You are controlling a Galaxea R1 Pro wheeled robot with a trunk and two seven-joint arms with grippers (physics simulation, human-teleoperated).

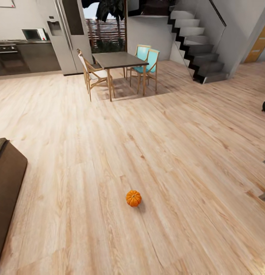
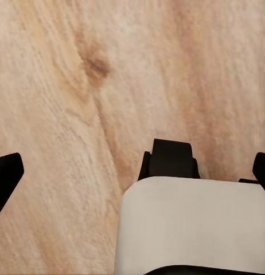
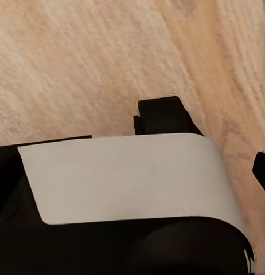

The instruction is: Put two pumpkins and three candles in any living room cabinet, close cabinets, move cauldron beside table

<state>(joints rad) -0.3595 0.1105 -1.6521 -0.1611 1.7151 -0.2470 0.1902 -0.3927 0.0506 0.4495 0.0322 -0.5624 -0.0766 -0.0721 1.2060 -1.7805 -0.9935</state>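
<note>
The left pincer [image 2: 132, 166] hangs over bare plank floor [image 2: 63, 86]; its two dark fingertips [image 2: 6, 175] sit far apart at opposite edges of the left wrist view, wide open and holding nothing. Of the right pincer [image 3: 261, 169] one dark tip shows over the same wood; how far it is open I cannot tell.

Further out, in the head view, one orange pumpkin [image 1: 133, 198] sits alone on the floor, squat, its ribs running up to the top. At the left edge is a corner of the dark brown cabinet [image 1: 8, 179], well apart from it. Far beyond stand one dining table [image 1: 119, 59] with four chairs [image 1: 95, 74], a refrigerator [image 1: 69, 34] and stairs [image 1: 197, 46].
</note>
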